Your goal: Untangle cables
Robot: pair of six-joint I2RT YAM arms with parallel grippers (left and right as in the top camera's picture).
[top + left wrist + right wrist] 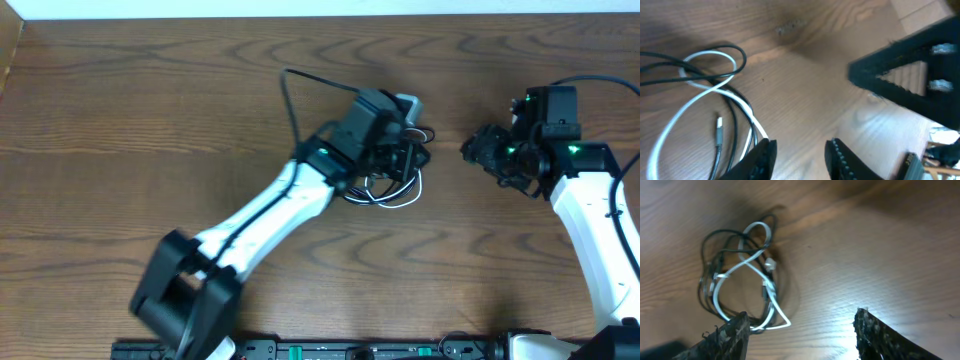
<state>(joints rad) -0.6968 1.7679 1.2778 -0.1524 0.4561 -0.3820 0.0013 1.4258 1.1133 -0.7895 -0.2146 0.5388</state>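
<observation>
Near edge: white left arm (265,215) runs up from the bottom of the overhead view toward mid-counter. Its left gripper (797,159) hangs over the right side of the tangle, jaws partly apart, nothing between them; bare wood shows in the gap. Right gripper (800,337) sits to the right, apart from the tangle, jaws spread wide, empty. Brown wood-grain counter (150,120) carries everything. The tangle of thin black and white cords (740,275) lies flat near the middle, white cord looped in a figure-eight through the black ones; a small silvery plug end (718,131) lies loose inside the loops. Farthest: the left arm's own black cable (310,80) arcs out toward the counter's back edge.
</observation>
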